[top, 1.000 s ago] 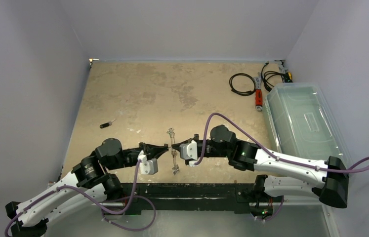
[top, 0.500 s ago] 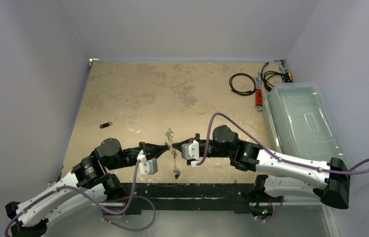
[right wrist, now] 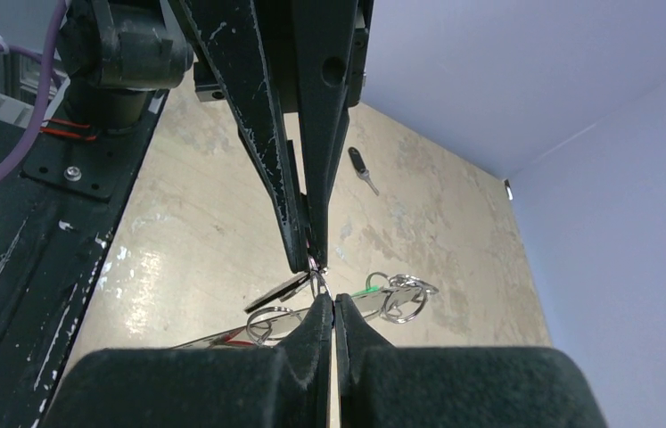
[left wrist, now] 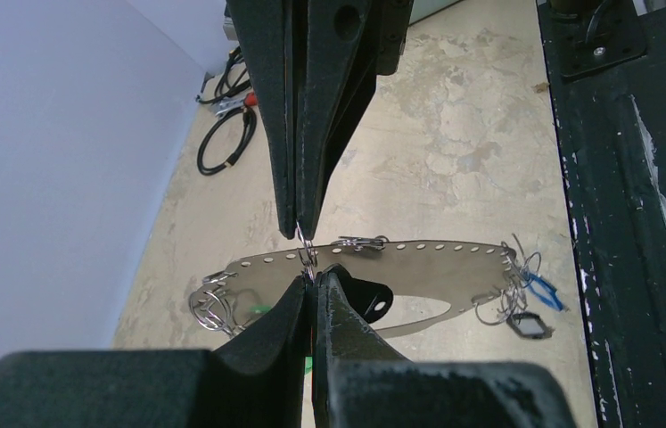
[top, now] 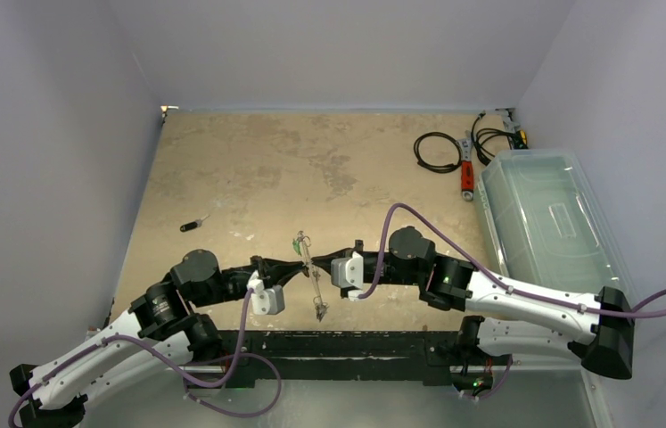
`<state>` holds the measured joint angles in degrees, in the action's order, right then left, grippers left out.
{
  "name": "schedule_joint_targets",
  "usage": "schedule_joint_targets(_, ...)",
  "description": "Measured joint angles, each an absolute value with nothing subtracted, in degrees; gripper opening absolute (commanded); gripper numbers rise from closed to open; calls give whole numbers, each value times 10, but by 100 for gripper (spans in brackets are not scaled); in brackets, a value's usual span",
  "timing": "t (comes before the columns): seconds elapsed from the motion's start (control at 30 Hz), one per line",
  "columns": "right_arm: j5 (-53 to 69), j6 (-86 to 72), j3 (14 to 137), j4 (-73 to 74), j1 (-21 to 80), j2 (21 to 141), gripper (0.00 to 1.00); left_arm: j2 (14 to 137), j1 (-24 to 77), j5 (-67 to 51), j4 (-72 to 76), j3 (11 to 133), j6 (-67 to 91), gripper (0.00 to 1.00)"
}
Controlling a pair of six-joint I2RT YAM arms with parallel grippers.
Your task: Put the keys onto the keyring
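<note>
The keyring (top: 310, 272) hangs above the table near its front edge, between the two gripper tips. It is a flat silver crescent (left wrist: 427, 260) with holes along its rim, strung with split rings (left wrist: 213, 308). Blue (left wrist: 538, 290), black (left wrist: 530, 325) and green (left wrist: 258, 309) keys hang from it. My left gripper (left wrist: 311, 276) and right gripper (right wrist: 327, 301) meet tip to tip. Both are shut on one small split ring (left wrist: 308, 254) of the keyring. A loose black key (top: 191, 225) lies on the table far to the left.
A clear plastic bin (top: 547, 223) stands along the right wall. Black coiled cables (top: 436, 152) and a red tool (top: 467, 174) lie at the back right. The black front rail (top: 347, 343) runs just below the grippers.
The keyring has tilted a little, its far end swinging left. The right arm has risen slightly. Both grippers stay shut.
</note>
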<state>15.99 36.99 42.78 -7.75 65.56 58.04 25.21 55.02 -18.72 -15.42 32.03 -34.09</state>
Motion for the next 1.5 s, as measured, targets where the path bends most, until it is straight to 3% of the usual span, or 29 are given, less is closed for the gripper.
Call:
schedule_joint_targets(0.5, 160, 368, 428, -84, 656, 577, 0, 252, 550, -186, -147, 320, -337, 0)
schedule_joint_targets(0.6, 159, 368, 428, -86, 656, 577, 0, 252, 550, -180, -145, 320, -336, 18)
schedule_joint_targets(0.87, 154, 368, 428, -102, 656, 577, 0, 237, 550, -175, -145, 320, -335, 33)
schedule_joint_targets(1.5, 145, 368, 427, -116, 656, 577, 0, 233, 539, -170, -102, 310, -288, 25)
